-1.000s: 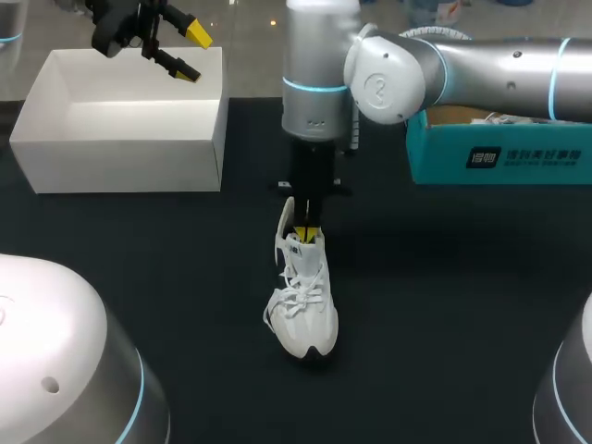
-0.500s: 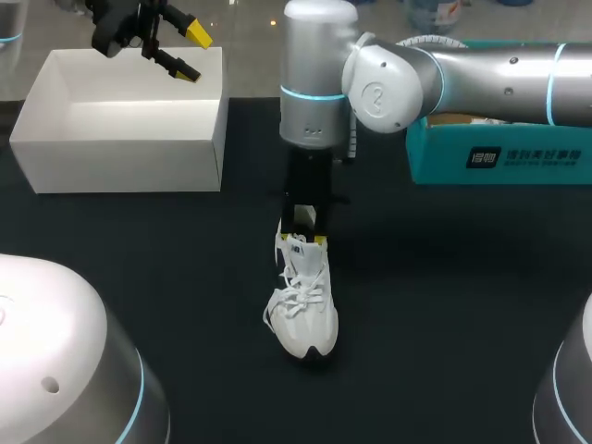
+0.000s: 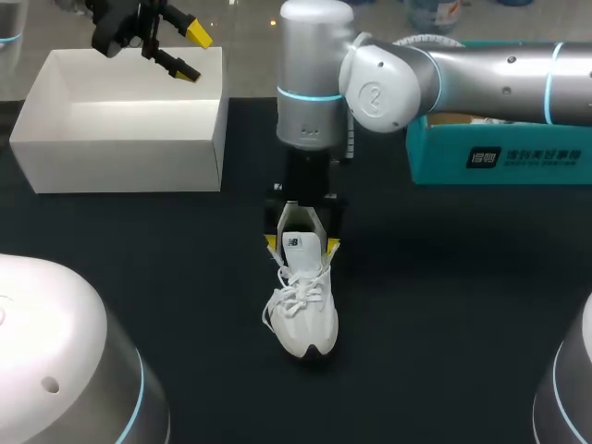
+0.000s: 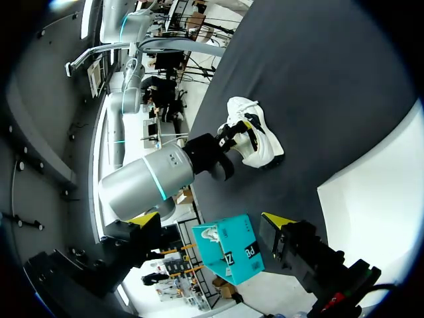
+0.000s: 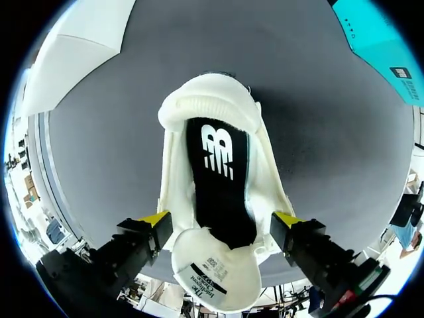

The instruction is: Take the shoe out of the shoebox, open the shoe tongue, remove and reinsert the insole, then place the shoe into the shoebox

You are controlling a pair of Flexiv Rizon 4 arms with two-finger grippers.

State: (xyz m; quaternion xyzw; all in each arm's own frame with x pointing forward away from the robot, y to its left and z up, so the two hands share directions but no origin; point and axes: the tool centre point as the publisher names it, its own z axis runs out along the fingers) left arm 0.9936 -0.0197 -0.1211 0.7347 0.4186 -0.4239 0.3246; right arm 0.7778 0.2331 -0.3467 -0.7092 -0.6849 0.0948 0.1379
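Observation:
The white shoe (image 3: pixel 302 310) stands upright mid-table, toe toward the front edge, its tongue (image 3: pixel 294 239) lifted. My right gripper (image 3: pixel 302 244) hangs over its opening, open, both yellow tips inside the shoe, pushing its sides apart. In the right wrist view the black insole (image 5: pixel 218 179) lies inside the shoe (image 5: pixel 179 199), the tongue (image 5: pixel 212 271) folded back toward the right gripper (image 5: pixel 220 222). The teal shoebox (image 3: pixel 499 153) sits at the back right. My left gripper (image 3: pixel 176 48) is open and empty above the white box (image 3: pixel 120 120). From the left gripper (image 4: pixel 211 222) the shoe (image 4: pixel 255 132) looks far off.
The white box (image 4: pixel 377 192) stands open at the back left. My right arm (image 3: pixel 444 74) stretches from the right edge over the teal shoebox (image 4: pixel 232 248) to the table's middle. Dark tabletop (image 3: pixel 444 314) surrounds the shoe.
My right gripper was shut inside the shoe's opening; it has opened, so its tips now push the shoe's sides apart. The tongue now stands up more. The left arm has not moved.

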